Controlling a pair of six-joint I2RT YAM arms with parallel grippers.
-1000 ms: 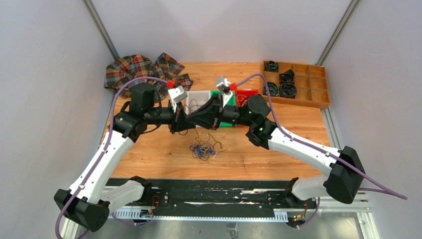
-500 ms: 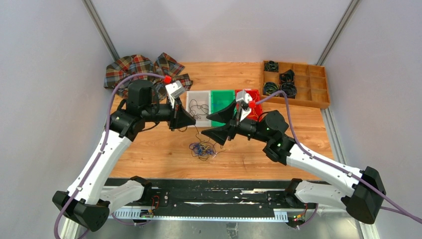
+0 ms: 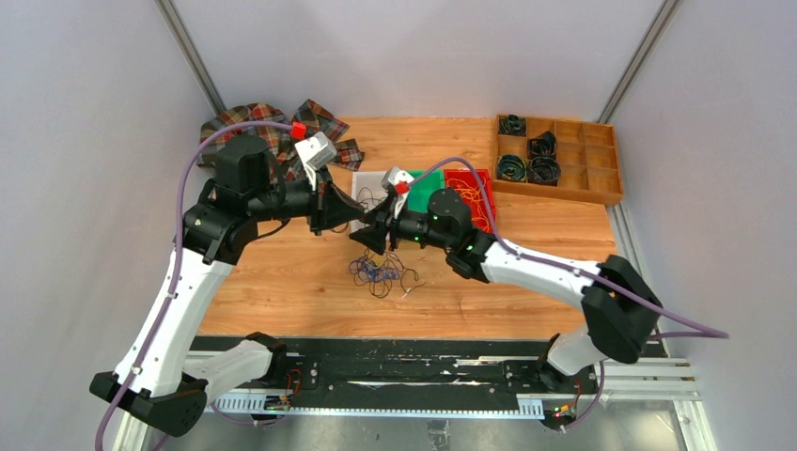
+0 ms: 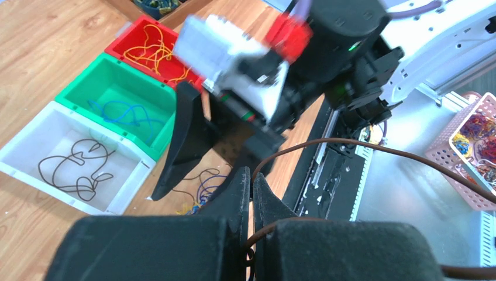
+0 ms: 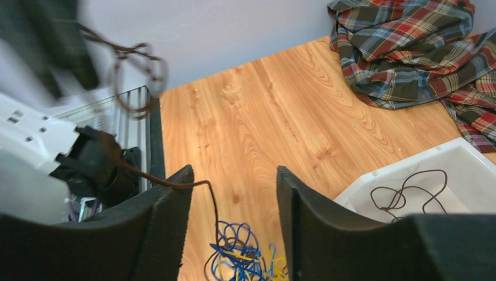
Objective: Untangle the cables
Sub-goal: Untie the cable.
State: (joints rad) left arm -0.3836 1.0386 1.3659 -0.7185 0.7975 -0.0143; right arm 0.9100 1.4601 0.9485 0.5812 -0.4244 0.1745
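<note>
Wire strand (image 4: pixel 351 143) — thin, dark brown — clenched in my left gripper (image 4: pixel 251 175); right gripper (image 5: pixel 234 172) splayed over blue-and-yellow cable tangle (image 5: pixel 240 254).

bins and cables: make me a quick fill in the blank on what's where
The green bin holds a ___ cable.
The red bin holds ___ cables.
The left gripper pinches a ___ cable.
The right gripper is ___.
Missing words: blue; yellow; brown; open
</note>
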